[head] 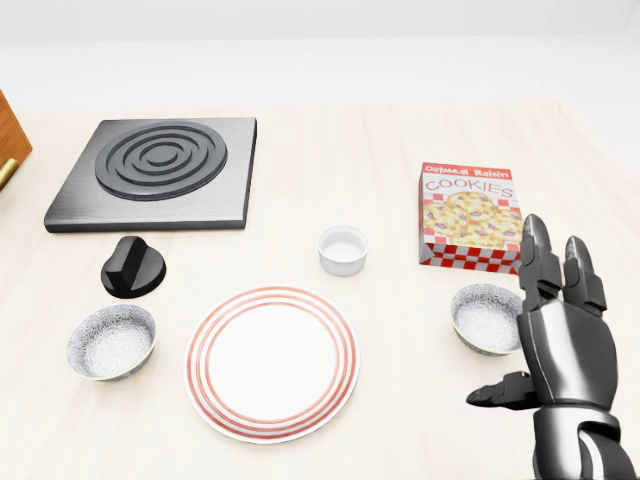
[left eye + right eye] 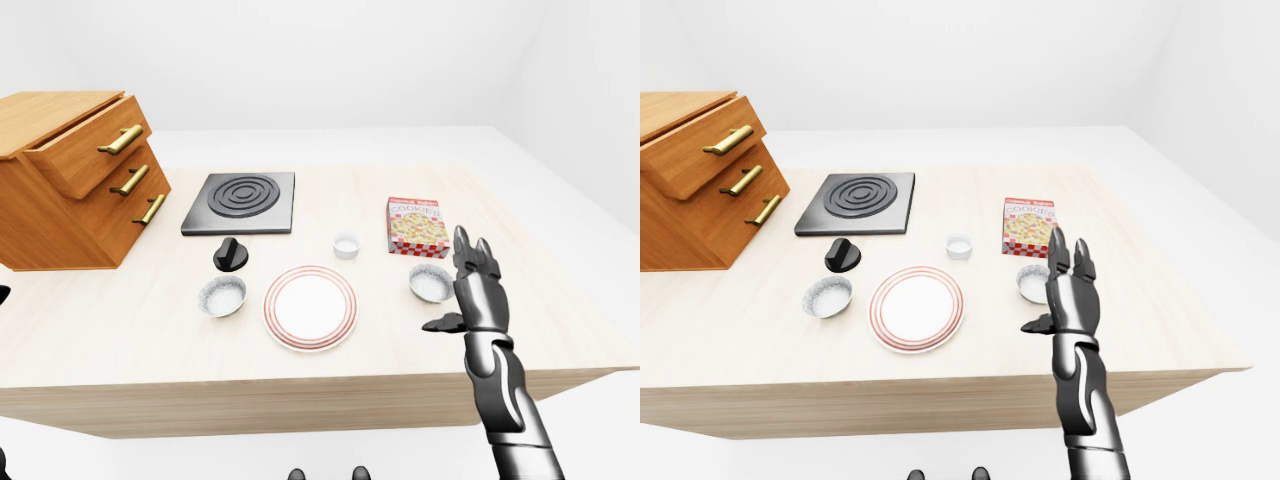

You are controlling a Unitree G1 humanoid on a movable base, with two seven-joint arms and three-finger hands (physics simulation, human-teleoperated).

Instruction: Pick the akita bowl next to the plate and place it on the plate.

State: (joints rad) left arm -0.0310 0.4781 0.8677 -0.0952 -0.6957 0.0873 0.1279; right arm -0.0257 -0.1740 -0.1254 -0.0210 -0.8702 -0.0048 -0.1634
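Akita bowl [image 1: 487,318]: a grey speckled bowl standing upright on the tabletop [image 1: 330,150], to the right of the plate [image 1: 271,360] in the head view and apart from it, with bare wood between the two. It lies just below the cookie box [image 1: 472,215] in that view. The plate, white with red rings at its rim, carries nothing.

Right hand [image 1: 565,345]: enters from the lower right of the head view, fingers [image 1: 536,262] stretched out and apart, thumb held out toward the view's left. It grips nothing. In the head view the hand covers the bowl's right edge; the eye views show it held upright just beside the bowl, and contact with the rim cannot be told.

Second speckled bowl [image 1: 111,341]: the same kind, upright, to the left of the plate and a little apart from it. Above it in the head view lies a black knob [image 1: 133,266].

White ramekin [image 1: 343,249]: small, upright, above the plate's upper right rim, between the knob and the cookie box.

Burner plate [image 1: 155,172]: a dark square slab with concentric rings, at upper left of the head view.

Wooden drawer cabinet [image 2: 70,180]: at the tabletop's far left in the left-eye view, its upper drawers pulled partly out.
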